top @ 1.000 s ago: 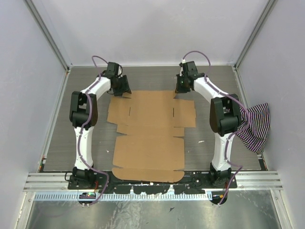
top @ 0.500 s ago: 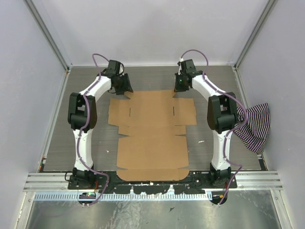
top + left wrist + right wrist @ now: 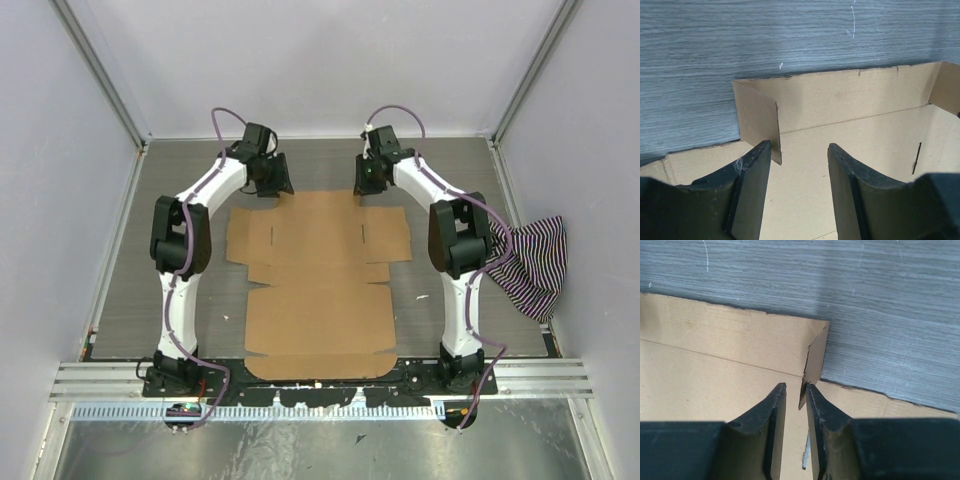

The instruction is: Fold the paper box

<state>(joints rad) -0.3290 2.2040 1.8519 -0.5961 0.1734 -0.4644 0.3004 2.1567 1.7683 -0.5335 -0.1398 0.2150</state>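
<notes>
Box (image 3: 318,270) is laid flat on the table (image 3: 130,260) between the arms, with its far panel slightly raised. Left claw (image 3: 799,150) is kept wide at the far-left corner, left tab (image 3: 759,120) upright just inside one finger, likely to be tucked inward. Right claw (image 3: 795,390) is parted narrowly around right tab (image 3: 815,357); no clamp is seen.

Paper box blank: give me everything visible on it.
The plain brown die-cut cardboard box sheet lies mostly flat on the grey wood-grain table, with creases, slits and a rounded near flap. Its far strip is tipped up along a crease, with small corner tabs standing. The open left claw has one tab in its gap. The other tab's edge sits between the narrowly parted right claw.
</notes>
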